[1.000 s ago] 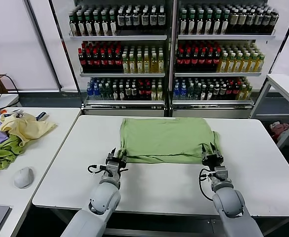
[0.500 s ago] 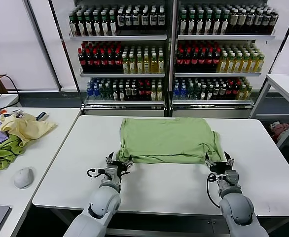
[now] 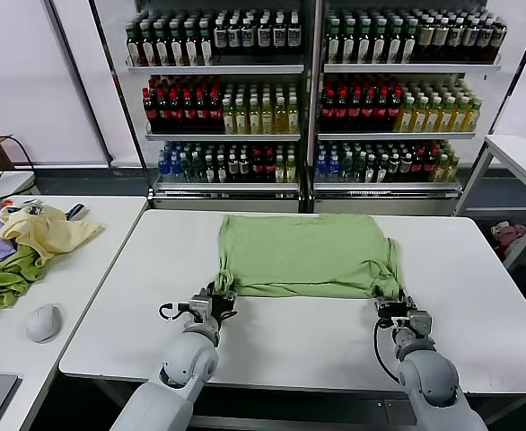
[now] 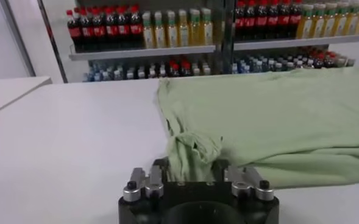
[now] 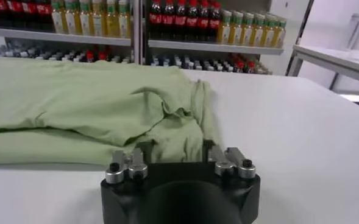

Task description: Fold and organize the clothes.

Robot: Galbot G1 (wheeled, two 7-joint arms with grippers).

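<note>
The light sage-green cotton shirt (image 3: 306, 255) lies flat and partly folded in the middle of the white rectangular table (image 3: 478, 314), its near edge doubled over and its far edge toward the shelves; at the near left corner the cloth bunches into the left gripper (image 3: 211, 303), whose jaws are closing on that puckered fold, as the left wrist view shows with the fabric (image 4: 194, 152) drawn down between the finger mounts; at the near right corner the right gripper (image 3: 398, 308) likewise is closing its jaws on the shirt's edge (image 5: 173, 137), the cloth running in between them; both grippers sit low at the table surface, well apart; behind the table stand glass-fronted shelves of bottled drinks (image 3: 308, 99); on the side table to the left lie a pale yellow crumpled garment (image 3: 43, 231), a darker green cloth (image 3: 7, 278) and a white computer mouse (image 3: 42, 321).
</note>
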